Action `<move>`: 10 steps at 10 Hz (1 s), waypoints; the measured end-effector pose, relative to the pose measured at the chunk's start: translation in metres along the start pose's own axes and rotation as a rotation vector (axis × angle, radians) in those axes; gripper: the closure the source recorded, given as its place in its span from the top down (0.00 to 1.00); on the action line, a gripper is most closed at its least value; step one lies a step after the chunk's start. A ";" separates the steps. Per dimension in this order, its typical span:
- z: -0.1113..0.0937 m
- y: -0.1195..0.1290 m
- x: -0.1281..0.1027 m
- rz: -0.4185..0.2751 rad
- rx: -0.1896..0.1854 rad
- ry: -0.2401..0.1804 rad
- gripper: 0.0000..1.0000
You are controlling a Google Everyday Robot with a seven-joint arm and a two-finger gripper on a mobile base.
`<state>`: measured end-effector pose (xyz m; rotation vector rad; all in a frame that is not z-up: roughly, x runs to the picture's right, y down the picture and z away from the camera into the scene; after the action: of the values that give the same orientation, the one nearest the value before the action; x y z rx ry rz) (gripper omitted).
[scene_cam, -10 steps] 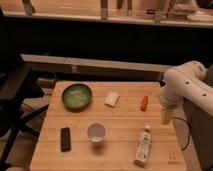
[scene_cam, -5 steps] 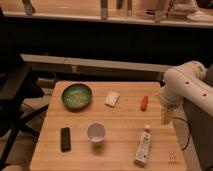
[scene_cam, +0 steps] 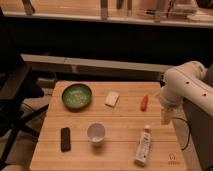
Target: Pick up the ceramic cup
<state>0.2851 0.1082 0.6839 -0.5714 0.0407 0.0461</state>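
The ceramic cup (scene_cam: 96, 133) is small, round and white with a pale lavender inside. It stands upright near the front middle of the wooden table (scene_cam: 122, 120). My gripper (scene_cam: 166, 116) hangs at the end of the white arm over the table's right edge, well to the right of the cup and apart from it. It holds nothing that I can see.
A wide green bowl (scene_cam: 76, 96) sits at the back left. A white block (scene_cam: 112, 99) and a small red-orange object (scene_cam: 144, 102) lie at the back. A black rectangular object (scene_cam: 65, 138) lies front left, a white tube (scene_cam: 143, 145) front right. A black chair (scene_cam: 17, 100) stands left.
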 end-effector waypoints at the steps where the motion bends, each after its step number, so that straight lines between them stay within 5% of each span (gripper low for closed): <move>1: 0.000 0.000 0.000 0.000 0.000 0.000 0.80; 4: 0.000 0.001 -0.001 -0.007 0.000 0.004 0.80; 8: 0.001 0.007 -0.056 -0.103 0.014 0.036 0.80; 10: 0.001 0.009 -0.063 -0.142 0.018 0.046 0.80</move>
<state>0.2214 0.1145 0.6831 -0.5562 0.0452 -0.1051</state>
